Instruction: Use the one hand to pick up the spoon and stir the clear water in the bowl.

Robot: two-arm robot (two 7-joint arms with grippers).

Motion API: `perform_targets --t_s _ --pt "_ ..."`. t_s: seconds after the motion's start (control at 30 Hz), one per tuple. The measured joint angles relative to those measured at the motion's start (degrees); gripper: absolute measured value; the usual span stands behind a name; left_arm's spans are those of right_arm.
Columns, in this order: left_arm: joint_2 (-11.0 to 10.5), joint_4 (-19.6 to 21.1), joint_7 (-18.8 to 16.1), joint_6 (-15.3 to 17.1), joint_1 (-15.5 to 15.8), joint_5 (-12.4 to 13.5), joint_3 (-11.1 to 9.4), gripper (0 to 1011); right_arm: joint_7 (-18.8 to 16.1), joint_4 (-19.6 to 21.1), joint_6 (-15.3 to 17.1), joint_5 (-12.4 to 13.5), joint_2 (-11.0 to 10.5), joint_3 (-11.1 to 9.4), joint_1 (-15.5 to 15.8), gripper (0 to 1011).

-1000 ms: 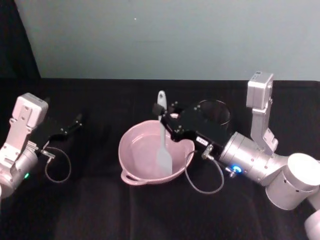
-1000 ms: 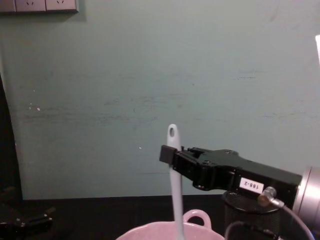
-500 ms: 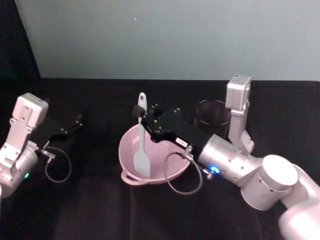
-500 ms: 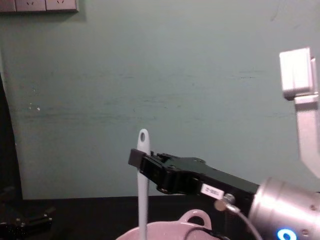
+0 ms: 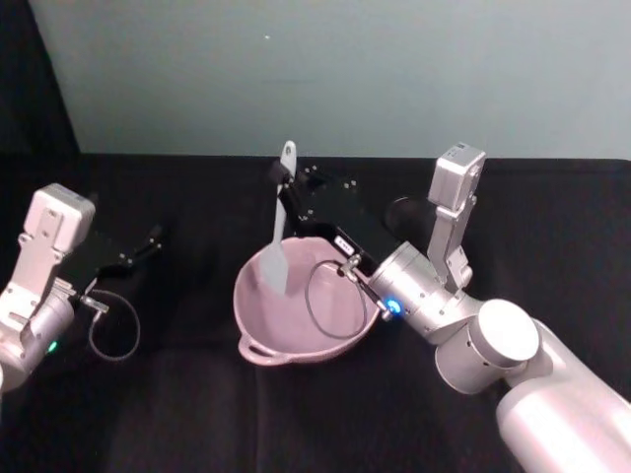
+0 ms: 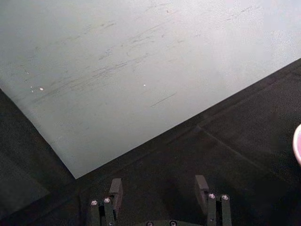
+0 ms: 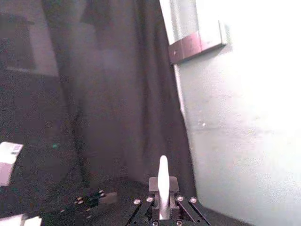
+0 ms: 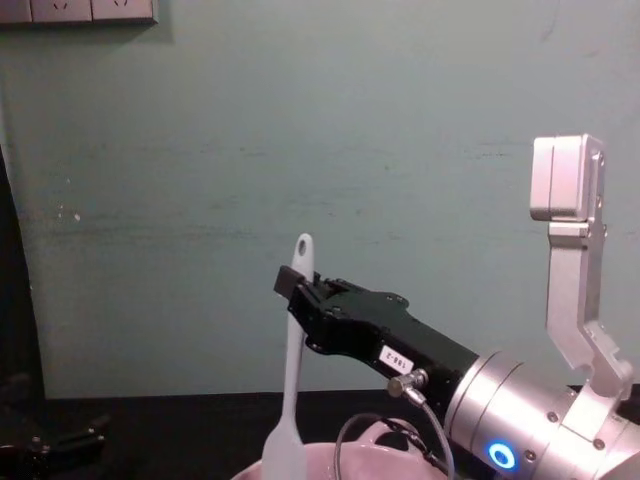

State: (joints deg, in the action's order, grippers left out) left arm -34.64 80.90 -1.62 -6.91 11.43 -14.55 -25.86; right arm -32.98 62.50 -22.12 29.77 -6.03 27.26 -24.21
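My right gripper (image 5: 280, 183) is shut on the handle of the white spoon (image 5: 278, 239), which hangs nearly upright with its flat blade over the far left part of the pale pink bowl (image 5: 258, 343). In the chest view the spoon (image 8: 292, 380) rises above the bowl's rim (image 8: 330, 461), with the right gripper (image 8: 290, 290) clamping it just below the hole in the handle. The spoon handle (image 7: 162, 182) stands between the shut fingers in the right wrist view. My left gripper (image 5: 156, 236) rests open over the table at the left, fingers (image 6: 201, 187) spread apart with nothing between them.
A black wire-mesh cup (image 5: 402, 215) stands behind the bowl, mostly hidden by the right arm. Black cloth covers the table (image 5: 197, 414), and a teal wall (image 5: 335, 69) stands behind it. A thin cable (image 5: 330, 301) from the right wrist loops over the bowl.
The right gripper has swept the spoon from near the bowl's middle across to the left, then toward the far rim. The left arm has not moved.
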Motion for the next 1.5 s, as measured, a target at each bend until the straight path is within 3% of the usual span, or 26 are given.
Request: perform_targets --t_s 0.17,0.33,0.57,0.7,0.9,1.2,1.5 --pt "0.0 0.0 0.0 0.0 0.0 0.0 0.0 1011 1.2 -2.8 -3.7 -1.9 1.1 -1.2 -1.0 114" --pt "0.0 0.0 0.0 0.0 0.0 0.0 0.0 1011 2.3 -4.0 -5.3 -3.3 1.1 -2.4 -1.4 114" --pt "0.0 0.0 0.0 0.0 0.0 0.0 0.0 1011 2.9 -4.0 -6.0 -4.7 -0.1 -4.1 -1.3 114" --pt "0.0 0.0 0.0 0.0 0.0 0.0 0.0 1011 2.7 -1.9 -6.0 -5.5 -1.4 -4.7 0.1 116" --pt "0.0 0.0 0.0 0.0 0.0 0.0 0.0 1011 0.9 3.2 -2.4 -5.5 -4.0 -5.0 3.0 114" --pt "0.0 0.0 0.0 0.0 0.0 0.0 0.0 1011 -2.9 13.3 6.0 -1.8 -8.5 -4.0 8.5 114" --pt "0.0 0.0 0.0 0.0 0.0 0.0 0.0 1011 -3.6 15.9 8.4 0.5 -9.0 -1.9 9.6 114"
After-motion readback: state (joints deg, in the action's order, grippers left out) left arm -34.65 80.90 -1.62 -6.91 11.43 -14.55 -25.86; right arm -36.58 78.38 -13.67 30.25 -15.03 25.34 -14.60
